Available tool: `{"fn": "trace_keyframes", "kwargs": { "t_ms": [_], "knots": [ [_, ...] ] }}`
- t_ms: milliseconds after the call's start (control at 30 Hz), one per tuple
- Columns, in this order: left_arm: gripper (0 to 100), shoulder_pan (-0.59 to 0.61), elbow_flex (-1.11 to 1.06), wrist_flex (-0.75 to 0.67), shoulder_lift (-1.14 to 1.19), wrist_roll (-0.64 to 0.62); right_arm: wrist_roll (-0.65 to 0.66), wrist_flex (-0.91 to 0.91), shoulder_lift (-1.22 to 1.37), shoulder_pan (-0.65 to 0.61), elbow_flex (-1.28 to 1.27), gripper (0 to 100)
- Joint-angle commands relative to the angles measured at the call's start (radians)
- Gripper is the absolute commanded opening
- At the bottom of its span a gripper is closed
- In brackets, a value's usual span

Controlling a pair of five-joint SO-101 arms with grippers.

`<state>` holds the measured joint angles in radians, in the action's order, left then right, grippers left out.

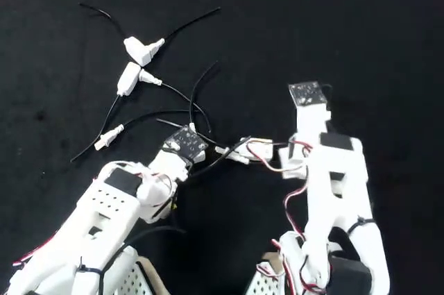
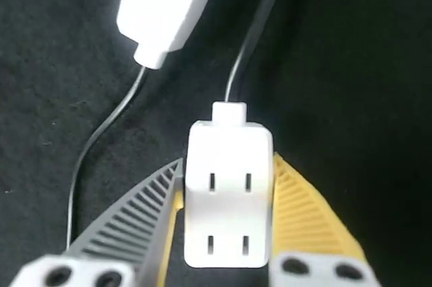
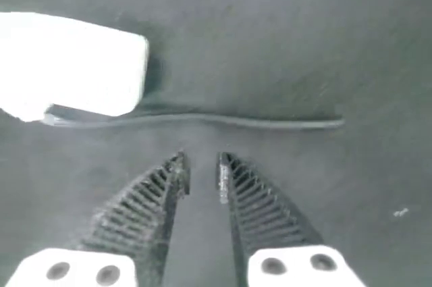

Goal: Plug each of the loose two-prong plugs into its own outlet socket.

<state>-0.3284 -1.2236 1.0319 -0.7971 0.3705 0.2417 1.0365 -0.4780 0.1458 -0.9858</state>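
Observation:
My left gripper (image 2: 226, 263) is partly open around a white outlet socket (image 2: 228, 192), its grey and yellow fingers on either side. The socket's face shows two pairs of slots, and a black cable runs away from its far end. Just beyond lies another white plug body (image 2: 165, 3). From above, the left gripper (image 1: 187, 144) sits mid-table. Two white socket blocks (image 1: 142, 51) (image 1: 130, 78) lie at the back left, and a loose plug (image 1: 109, 139) is nearer. My right gripper (image 3: 202, 169) hangs slightly open over the cloth, holding nothing, near a white block (image 3: 74, 64).
Thin black cables (image 1: 198, 94) curl across the black cloth between the plugs. A small white plug (image 1: 236, 153) and a white connector (image 1: 260, 148) lie between the two arms. One cable (image 3: 236, 121) runs just past the right fingertips. The far right of the table is bare cloth.

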Motion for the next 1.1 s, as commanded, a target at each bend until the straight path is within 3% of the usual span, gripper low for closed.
{"fn": "trace_keyframes", "kwargs": {
  "t_ms": [0, 167, 300, 433, 600, 833, 933, 1067],
  "knots": [
    [18, 0.022, 0.099, 0.055, 0.000, -0.003, -0.264, 0.183, -0.005, -0.120, 0.151, 7.6],
    [18, 0.022, 0.179, 0.184, -0.002, -0.005, -0.414, 0.230, 0.001, -0.219, 0.202, 8.6],
    [18, 0.022, 0.231, 0.285, -0.025, -0.009, -0.557, 0.238, 0.002, -0.224, 0.205, 22.3],
    [19, 0.021, 0.217, 0.307, -0.143, -0.069, -0.689, 0.233, 0.002, -0.311, 0.202, 33.6],
    [30, 0.021, 0.124, 0.296, -0.322, -0.087, -0.735, 0.198, -0.004, -0.393, 0.205, 27.4],
    [31, 0.024, 0.036, 0.269, -0.450, -0.087, -0.730, 0.184, -0.005, -0.388, 0.262, 18.1],
    [31, 0.101, 0.064, 0.264, -0.459, -0.075, -0.729, 0.184, -0.005, -0.387, 0.286, 18.1],
    [31, 0.375, 0.209, 0.258, -0.457, -0.021, -0.732, 0.184, -0.005, -0.342, 0.332, 17.8]
  ]
}}
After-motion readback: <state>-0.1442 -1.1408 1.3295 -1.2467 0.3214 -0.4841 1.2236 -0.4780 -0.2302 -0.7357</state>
